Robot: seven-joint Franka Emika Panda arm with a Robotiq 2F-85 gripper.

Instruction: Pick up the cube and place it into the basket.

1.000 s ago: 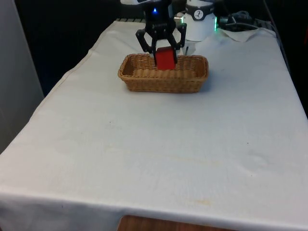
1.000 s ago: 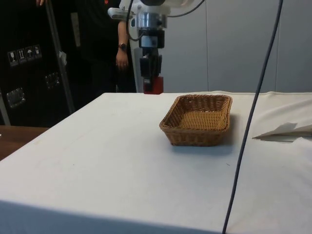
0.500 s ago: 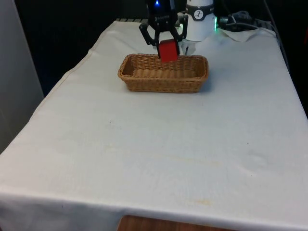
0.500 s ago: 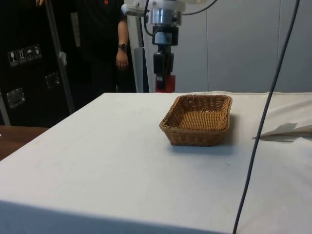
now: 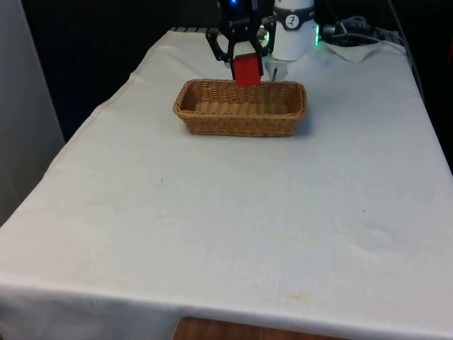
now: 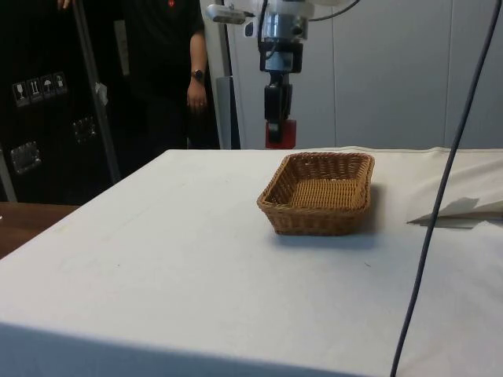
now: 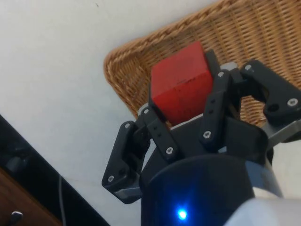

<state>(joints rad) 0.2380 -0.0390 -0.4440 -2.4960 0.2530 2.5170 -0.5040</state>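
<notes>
My gripper [image 5: 246, 69] is shut on a red cube [image 5: 247, 70], held in the air high above the near rim of the wicker basket [image 5: 241, 108]. From the side, the cube [image 6: 280, 134] hangs under the gripper [image 6: 280, 133] above the left side of the basket. Through the wrist camera the cube [image 7: 181, 88] sits clamped between the black fingers [image 7: 214, 106], with a corner of the basket [image 7: 136, 66] below it. The basket has nothing inside.
A person [image 6: 173, 71] in dark clothes stands behind the table in the side view. A crumpled fold of white cloth [image 6: 464, 208] lies to the right of the basket there. A dark cable [image 6: 440, 196] hangs across that view. White cloth spreads wide in front of the basket.
The gripper has carried the cube level toward the basket; in the side view it shifted right. The cube stays gripped.
</notes>
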